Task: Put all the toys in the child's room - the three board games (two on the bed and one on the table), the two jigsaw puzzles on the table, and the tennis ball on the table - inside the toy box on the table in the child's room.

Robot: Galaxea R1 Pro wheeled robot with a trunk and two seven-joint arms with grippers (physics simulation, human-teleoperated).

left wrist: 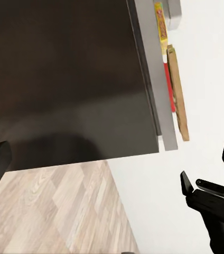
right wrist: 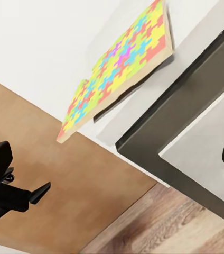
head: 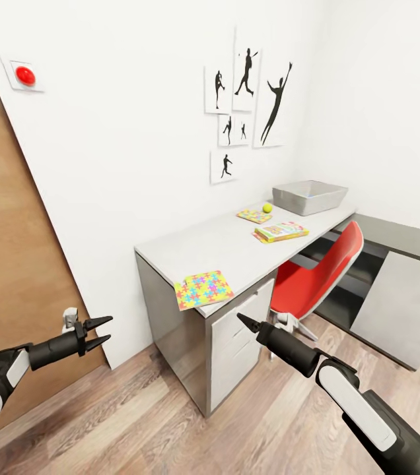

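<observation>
While both arms reach forward low before the table [head: 216, 247], the left gripper [head: 101, 332] gapes and the right gripper [head: 244, 320] gapes too; a puzzle [head: 203, 289] overhangs the table's near corner. The right wrist view shows that puzzle [right wrist: 120, 66] jutting past the edge

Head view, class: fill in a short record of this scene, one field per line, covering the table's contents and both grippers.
Surface: table, against the white wall
Near end: larger jigsaw puzzle, overhanging the table's edge
Far end: toy box
Beside the box: tennis ball and smaller jigsaw puzzle
Middle: board game, lying flat
Seat: red chair, tucked under
Left gripper: open, empty
Right gripper: empty, short of the table
</observation>
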